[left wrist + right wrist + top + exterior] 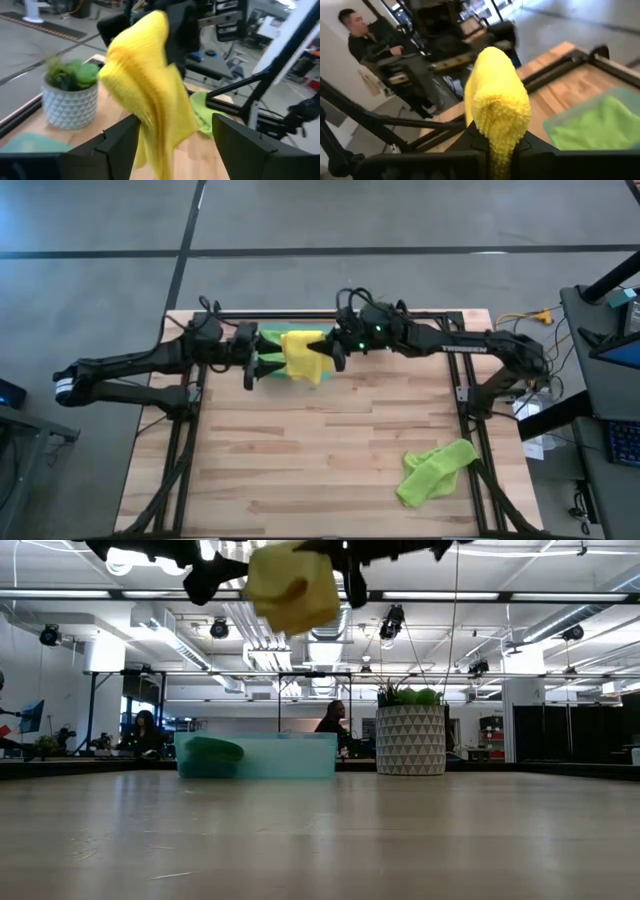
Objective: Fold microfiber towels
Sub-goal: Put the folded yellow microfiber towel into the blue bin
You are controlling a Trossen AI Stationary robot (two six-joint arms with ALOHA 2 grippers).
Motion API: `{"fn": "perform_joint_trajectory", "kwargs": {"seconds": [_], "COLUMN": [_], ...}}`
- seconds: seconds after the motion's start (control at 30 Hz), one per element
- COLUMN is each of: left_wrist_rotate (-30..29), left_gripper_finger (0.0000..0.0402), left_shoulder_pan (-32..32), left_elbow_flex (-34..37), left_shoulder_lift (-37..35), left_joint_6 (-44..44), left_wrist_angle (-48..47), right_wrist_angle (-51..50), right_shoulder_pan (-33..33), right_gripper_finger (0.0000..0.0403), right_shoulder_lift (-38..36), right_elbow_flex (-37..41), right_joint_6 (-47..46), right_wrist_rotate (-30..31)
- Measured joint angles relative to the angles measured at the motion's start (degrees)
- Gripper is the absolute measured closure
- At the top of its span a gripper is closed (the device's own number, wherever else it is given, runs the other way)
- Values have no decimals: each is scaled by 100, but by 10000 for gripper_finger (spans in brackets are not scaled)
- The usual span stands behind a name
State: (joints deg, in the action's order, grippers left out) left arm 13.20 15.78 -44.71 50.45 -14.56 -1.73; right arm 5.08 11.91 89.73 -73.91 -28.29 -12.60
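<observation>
A soft yellow microfiber towel (301, 355) is held above the wooden bench (320, 450), pinched in the clamped right end effector (335, 356). The left end effector (262, 358) is spread wide beside the cloth, gripping nothing. A crumpled lime-green microfiber towel (436, 470) lies well apart, near the bench's right front corner.

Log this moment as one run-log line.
yellow towel: lifted above table | right gripper: shut on yellow towel | left gripper: open, beside it | lime green towel: crumpled on table | tray: holds green cloth
</observation>
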Motion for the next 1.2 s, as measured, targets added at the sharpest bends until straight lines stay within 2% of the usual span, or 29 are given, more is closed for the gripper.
{"fn": "perform_joint_trajectory", "kwargs": {"seconds": [0.1, 0.27, 0.4, 0.5, 0.67, 0.8, 1.0, 1.1, 1.2], "left_wrist_rotate": [-213, -326, -424, -590, -928, -1073, -1079, -1071, -1071], "left_gripper_finger": [169, 169, 169, 169, 169, 169, 169, 169, 169], "left_shoulder_pan": [4, 5, 36, 51, 180, 379, 676, 752, 788], "left_elbow_flex": [3, 5, 5, 5, 4, -9, -13, -13, -8], "left_shoulder_lift": [-73, -100, -89, -83, -94, -189, -400, -513, -592], "left_joint_6": [-2, -8, 100, 186, 201, 563, 644, 646, 646], "left_wrist_angle": [-130, -184, -182, -183, -185, -179, -188, -185, -191], "right_wrist_angle": [-12, 144, 789, 1469, 1516, 677, -1271, -2321, -2948], "right_shoulder_pan": [279, 546, 615, 693, 744, 761, 834, 838, 847], "right_gripper_finger": [394, 394, 394, 394, 393, 392, 392, 392, 391], "right_shoulder_lift": [221, 772, 1259, 1698, 2532, 3168, 3797, 3939, 4016], "right_elbow_flex": [0, 2, 4, -4, -760, -1762, -3107, -3536, -3755], "right_joint_6": [-233, -873, -1296, -1954, -2376, -2335, -1959, -1652, -1418], "right_wrist_rotate": [-244, -282, -287, -302, -373, -428, -231, 101, 240]}}
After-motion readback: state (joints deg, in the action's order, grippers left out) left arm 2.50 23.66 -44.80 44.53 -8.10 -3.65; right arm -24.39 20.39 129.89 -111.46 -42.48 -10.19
